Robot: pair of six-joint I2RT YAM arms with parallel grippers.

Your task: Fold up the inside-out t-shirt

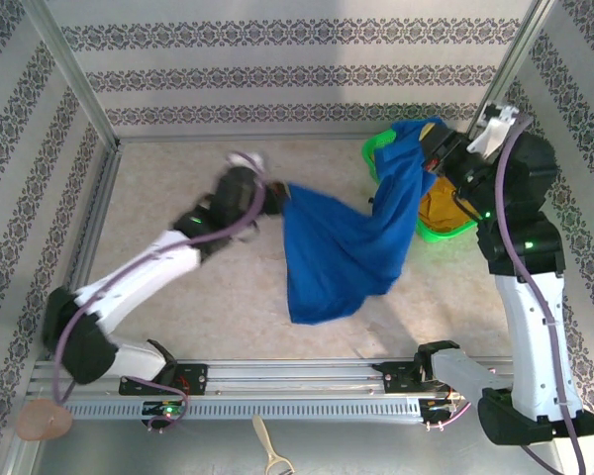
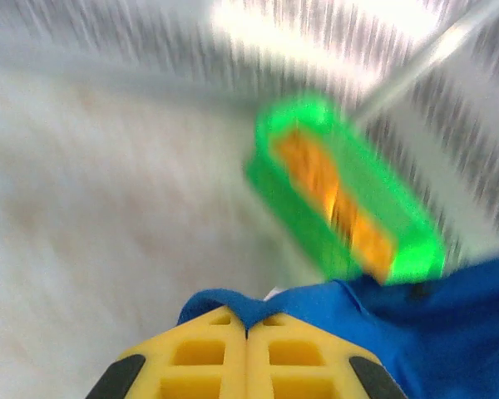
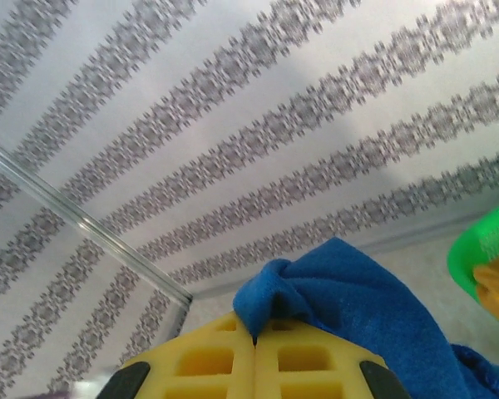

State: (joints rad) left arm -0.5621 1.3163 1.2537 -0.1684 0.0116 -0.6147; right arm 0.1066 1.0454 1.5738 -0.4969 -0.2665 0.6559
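Blue t-shirt slung between left gripper, fingers closed on its edge mid-table, and right gripper, clamped on fabric, probably above the far-right green bin.

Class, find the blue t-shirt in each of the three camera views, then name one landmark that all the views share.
Top view: t-shirt in the centre, stretching to the upper right.
Left wrist: t-shirt along the bottom, centre to right.
Right wrist: t-shirt from bottom centre to lower right.
Shared landmark: green basket.
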